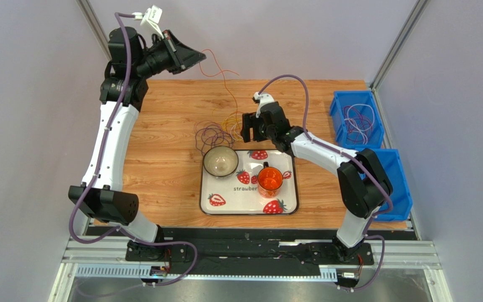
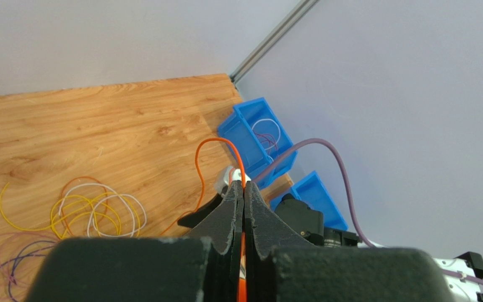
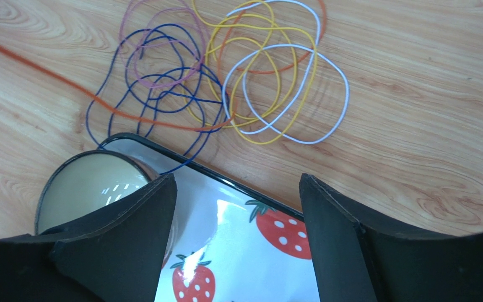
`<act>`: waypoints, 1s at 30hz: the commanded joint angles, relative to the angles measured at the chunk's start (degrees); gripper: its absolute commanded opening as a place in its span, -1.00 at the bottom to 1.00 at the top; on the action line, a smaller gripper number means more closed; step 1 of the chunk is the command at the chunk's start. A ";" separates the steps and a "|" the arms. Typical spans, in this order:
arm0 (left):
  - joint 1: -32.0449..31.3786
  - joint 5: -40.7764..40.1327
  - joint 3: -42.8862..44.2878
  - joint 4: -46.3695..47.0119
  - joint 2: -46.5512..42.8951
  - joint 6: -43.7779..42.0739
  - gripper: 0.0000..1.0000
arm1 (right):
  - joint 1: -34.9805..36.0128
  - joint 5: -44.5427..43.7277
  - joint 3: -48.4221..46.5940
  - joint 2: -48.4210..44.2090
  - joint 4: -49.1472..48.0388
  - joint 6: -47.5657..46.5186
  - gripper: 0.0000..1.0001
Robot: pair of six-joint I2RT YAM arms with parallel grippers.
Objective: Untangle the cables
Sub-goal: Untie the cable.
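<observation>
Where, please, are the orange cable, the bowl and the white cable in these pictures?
orange cable [image 2: 215, 139]: left wrist view, top of its raised arc.
bowl [image 3: 86, 189]: right wrist view, its pale inside.
white cable [image 3: 346, 94]: right wrist view, right edge of its loop.

Bowl [image 3: 90, 189] half behind right gripper [image 3: 236, 182]

Purple, yellow, orange, white cables [image 3: 226, 119]
</observation>
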State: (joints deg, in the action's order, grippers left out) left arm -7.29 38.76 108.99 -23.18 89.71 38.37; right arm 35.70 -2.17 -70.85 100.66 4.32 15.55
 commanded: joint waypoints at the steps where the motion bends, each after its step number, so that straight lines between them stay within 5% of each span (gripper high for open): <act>1: 1.14 0.87 4.83 1.30 0.20 1.88 -1.00 | 0.59 4.90 -2.17 0.14 -5.55 -0.52 0.51; 12: 1.75 1.40 6.15 1.73 1.25 3.02 -1.00 | 1.47 6.31 -12.99 10.51 -4.85 -1.22 0.49; 18: 2.10 2.10 7.29 1.82 2.13 3.82 -1.00 | 1.47 4.99 -17.83 14.56 -4.49 -1.31 0.31; 24: 2.54 2.19 8.52 1.73 2.49 4.08 -1.00 | 1.47 4.55 -17.84 14.57 -4.58 -0.70 -0.30; 28: 3.24 1.67 8.70 1.47 2.49 3.82 -1.00 | 1.74 3.50 -15.38 11.93 -5.20 -0.70 -1.00; 30: 3.68 1.49 8.61 1.12 2.49 3.56 -1.00 | 1.82 3.41 -15.02 9.56 -4.85 -1.22 -1.00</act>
State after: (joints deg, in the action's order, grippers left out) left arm -4.80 40.07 115.24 -22.96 92.68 41.76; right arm 37.06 2.61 -86.26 115.13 1.67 15.05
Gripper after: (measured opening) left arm 0.009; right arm 0.015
